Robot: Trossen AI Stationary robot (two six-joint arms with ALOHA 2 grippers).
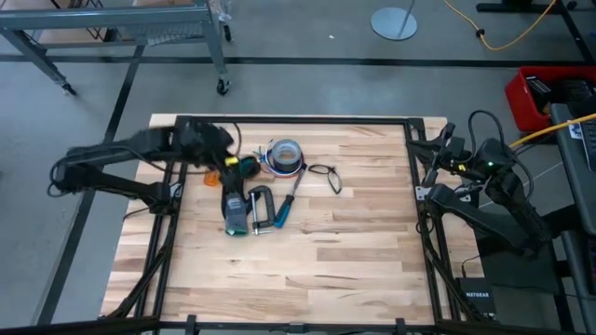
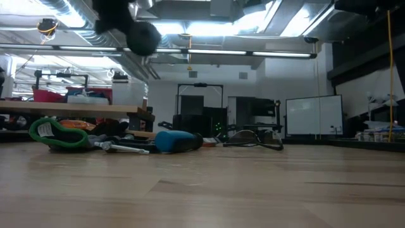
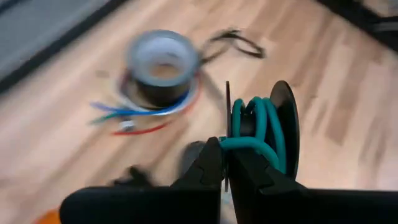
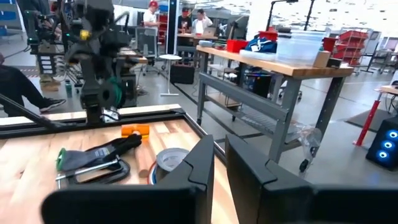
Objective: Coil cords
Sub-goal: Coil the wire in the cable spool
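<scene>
My left gripper point(image 3: 225, 167) is shut on a small black spool point(image 3: 283, 124) wound with the thin teal-green cord point(image 3: 258, 124), held above the table's far left part. It also shows in the right wrist view point(image 4: 112, 93) and the high view point(image 1: 240, 163). A black cord point(image 1: 324, 177) lies in a loose loop flat on the table, right of the grey-blue tape roll point(image 1: 284, 156). Thin blue, green, red and white strands point(image 3: 134, 118) lie around the roll's foot. My right gripper point(image 4: 220, 165) waits off the table's right edge, empty, its fingers a narrow gap apart. My left gripper pinches one thin black flange of the spool point(image 3: 227, 118) at its rim between its two fingers. A teal strand point(image 3: 245, 144) runs across one fingertip. The spool is lifted clear of the table, its axis about level.
On the table's left middle lie a grey-and-black work glove with a green cuff point(image 1: 235, 212), a C-clamp point(image 1: 261, 207), a blue-handled screwdriver point(image 1: 285, 207) and a small orange piece point(image 1: 212, 175). The table's near half and right part are bare wood point(image 1: 354, 261). People and benches show beyond the table.
</scene>
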